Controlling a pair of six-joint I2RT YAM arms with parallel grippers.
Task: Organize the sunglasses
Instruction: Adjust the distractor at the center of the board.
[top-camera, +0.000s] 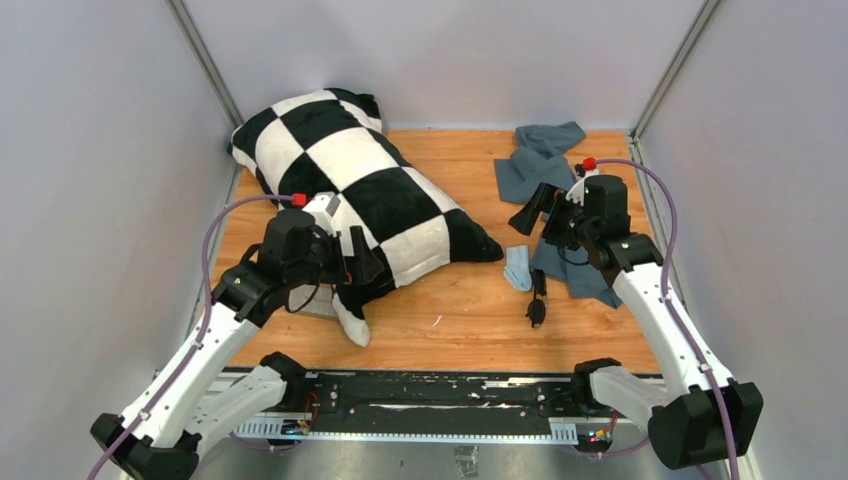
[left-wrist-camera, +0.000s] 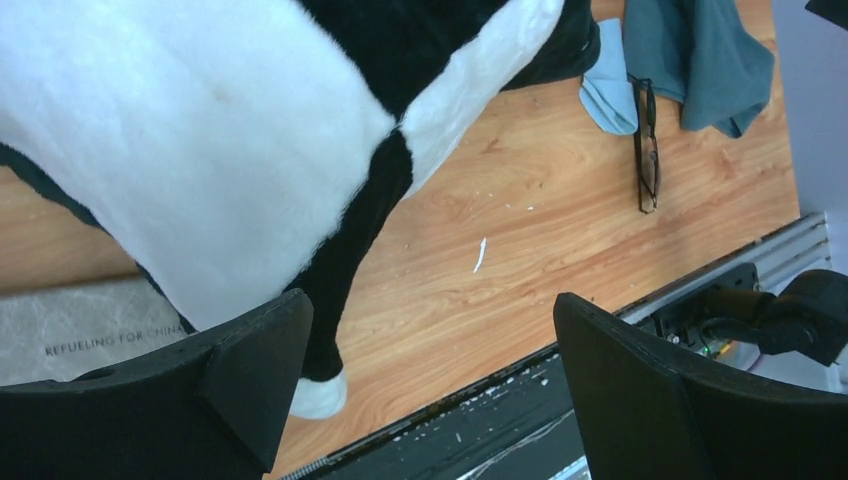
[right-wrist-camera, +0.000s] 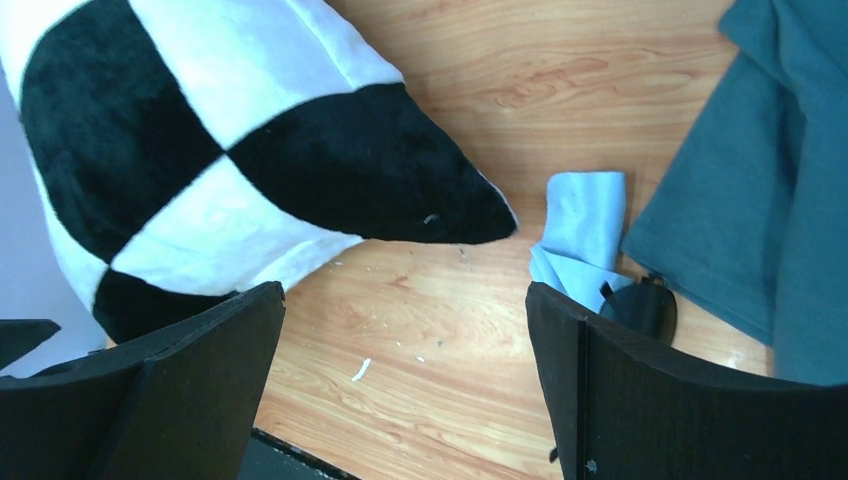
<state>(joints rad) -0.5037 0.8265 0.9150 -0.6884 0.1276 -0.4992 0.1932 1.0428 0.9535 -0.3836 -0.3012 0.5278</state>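
Lying folded on the table (top-camera: 450, 310), the sunglasses (top-camera: 537, 298) sit beside a light-blue cloth (top-camera: 517, 266).
Left gripper (top-camera: 365, 265), at the checkered pillow (top-camera: 350, 170), and right gripper (top-camera: 535, 208) both gape empty.

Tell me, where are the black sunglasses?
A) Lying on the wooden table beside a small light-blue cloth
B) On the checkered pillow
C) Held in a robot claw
A: the sunglasses lie flat on the table, right beside the light-blue cloth.

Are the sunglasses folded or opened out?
Folded: the sunglasses lie flat on the wooden table as one narrow bar, with no arms sticking out.
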